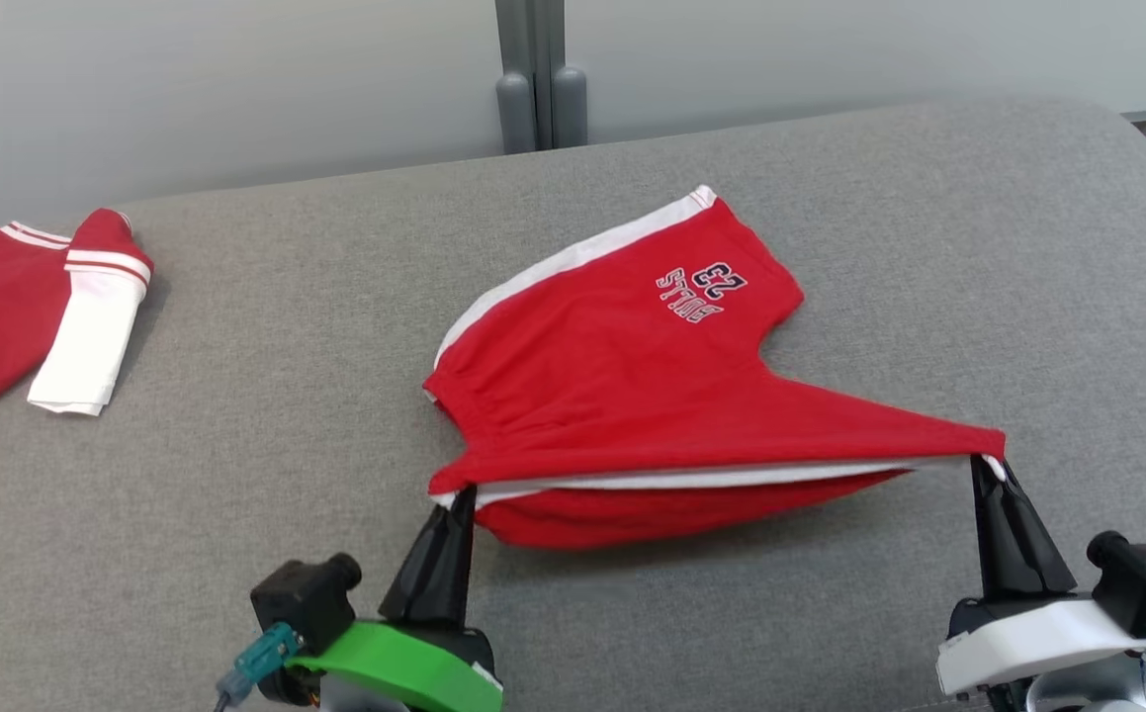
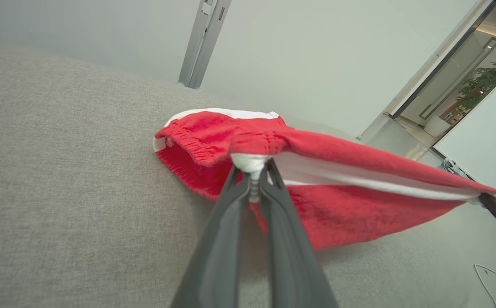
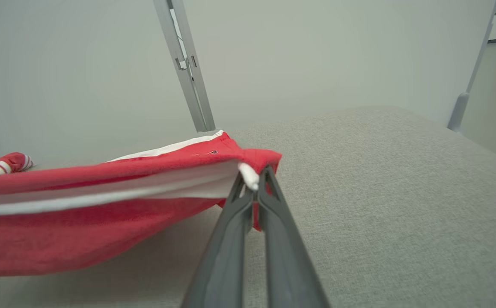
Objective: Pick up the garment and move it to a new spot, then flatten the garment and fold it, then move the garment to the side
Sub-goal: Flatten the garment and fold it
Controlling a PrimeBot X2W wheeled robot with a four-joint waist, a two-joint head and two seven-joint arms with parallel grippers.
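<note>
Both left hand (image 1: 464,492) and right hand (image 1: 981,461) clench the soft red garment (image 1: 632,386) taut.

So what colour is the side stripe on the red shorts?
White; the side stripe shows best in the head view.

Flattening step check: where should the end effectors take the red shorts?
Grip the red shorts at both ends of the near white-trimmed edge, from the robot's side. Pinched there by the left end effector and right end effector, that edge stretches straight while the rest drapes behind.
</note>
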